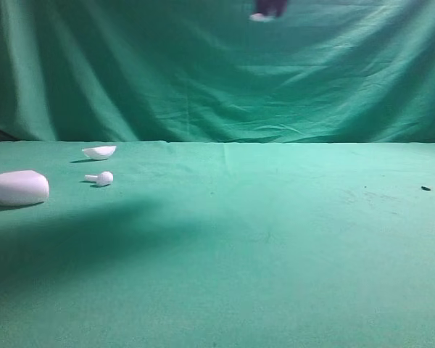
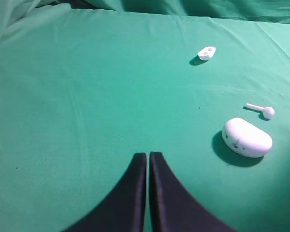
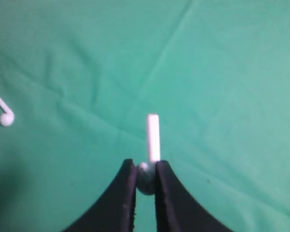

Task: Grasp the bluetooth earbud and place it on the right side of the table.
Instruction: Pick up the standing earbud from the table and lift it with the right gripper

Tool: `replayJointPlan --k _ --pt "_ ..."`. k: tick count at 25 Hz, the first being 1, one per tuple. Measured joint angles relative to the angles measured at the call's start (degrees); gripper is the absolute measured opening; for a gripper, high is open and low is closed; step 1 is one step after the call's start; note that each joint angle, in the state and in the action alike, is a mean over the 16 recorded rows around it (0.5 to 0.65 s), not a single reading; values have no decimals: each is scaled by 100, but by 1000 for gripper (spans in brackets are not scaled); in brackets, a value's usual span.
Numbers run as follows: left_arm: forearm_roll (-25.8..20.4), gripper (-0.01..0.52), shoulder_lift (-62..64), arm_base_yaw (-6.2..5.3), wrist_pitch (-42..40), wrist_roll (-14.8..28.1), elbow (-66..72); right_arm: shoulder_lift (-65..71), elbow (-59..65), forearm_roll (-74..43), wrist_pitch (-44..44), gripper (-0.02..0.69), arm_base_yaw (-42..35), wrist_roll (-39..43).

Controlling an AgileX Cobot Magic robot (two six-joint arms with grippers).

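Observation:
My right gripper point(image 3: 146, 164) is shut on the bluetooth earbud point(image 3: 153, 137). Its bulb is pinched between the black fingertips and its white stem sticks out forward. I hold it well above the green table point(image 3: 232, 72). In the exterior high view the right gripper point(image 1: 270, 7) shows only at the top edge, with a bit of the white earbud point(image 1: 261, 17) under it. My left gripper point(image 2: 148, 155) is shut with nothing in it, low over bare cloth at the left of the table point(image 2: 63, 96).
At the left lie a twin white earbud point(image 1: 100, 177) point(image 2: 263, 111) point(image 3: 4, 116), a white pebble-shaped case point(image 1: 17, 188) point(image 2: 246, 137) and a small white shell piece point(image 1: 99, 151) point(image 2: 206, 53). A tiny dark speck point(image 1: 425, 188) lies at the far right.

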Motion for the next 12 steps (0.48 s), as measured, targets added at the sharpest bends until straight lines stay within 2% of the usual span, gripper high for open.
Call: replayJointPlan --k 6,12 --pt "0 0 0 0 0 0 0 -1338 1857 -42 -463 76 -748 253" --pt "0 0 0 0 0 0 0 -2178 3988 -77 -1437 76 -1372 503"
